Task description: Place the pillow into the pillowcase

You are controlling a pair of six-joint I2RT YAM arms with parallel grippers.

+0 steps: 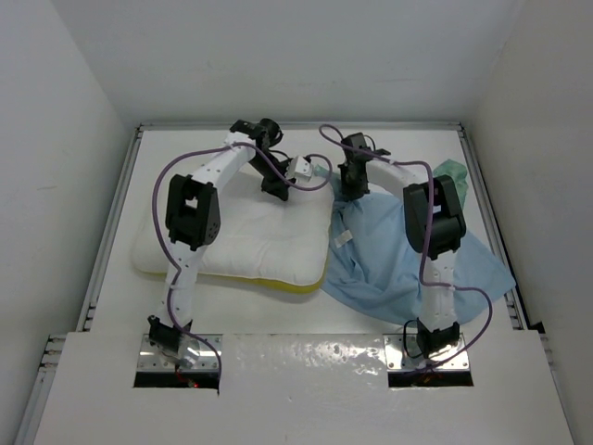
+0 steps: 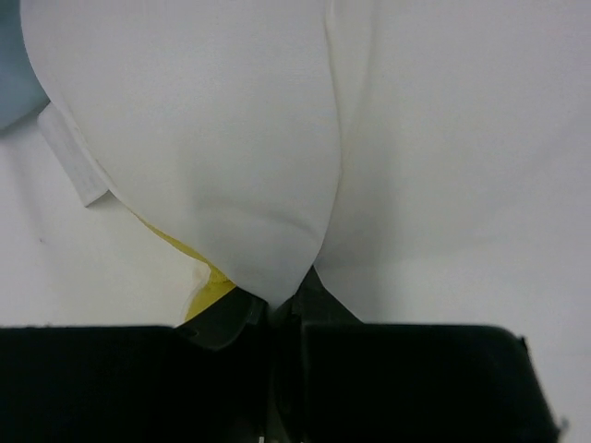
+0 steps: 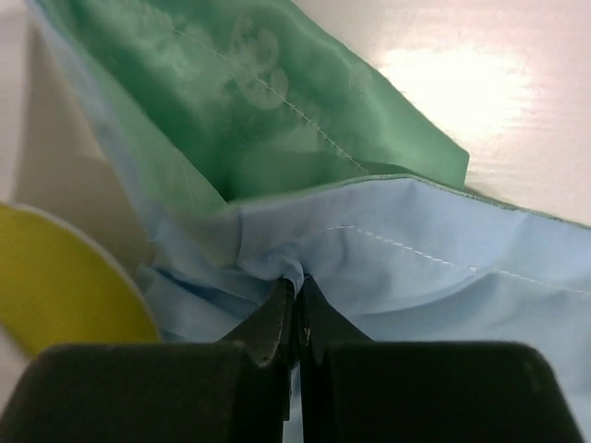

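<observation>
White walls close in on three sides of a pale table [image 1: 278, 311], and on it lie just two soft things, one pillow and one pillowcase, with two arms reaching over them.

The pillow [image 1: 250, 236] lies flat on the left half of the table, plump and white, with yellow showing along its near edge. The pillowcase [image 1: 389, 260] lies crumpled on the right half; its left edge touches the pillow's right side. Most of it shows the light blue face, and a patch of the sea-green face shows at the far right corner.

Each arm carries one purple cable and one gripper. The left gripper [image 2: 282, 305] is at the pillow's far edge, its jaws pinched together on a fold of white pillow fabric, with a sliver of yellow just left of the fingertips. The right gripper [image 3: 297, 286] is at the far left part of the pillowcase, jaws squeezed tight on a bunched pleat of blue cloth. The green face rises just beyond the pinch.
</observation>
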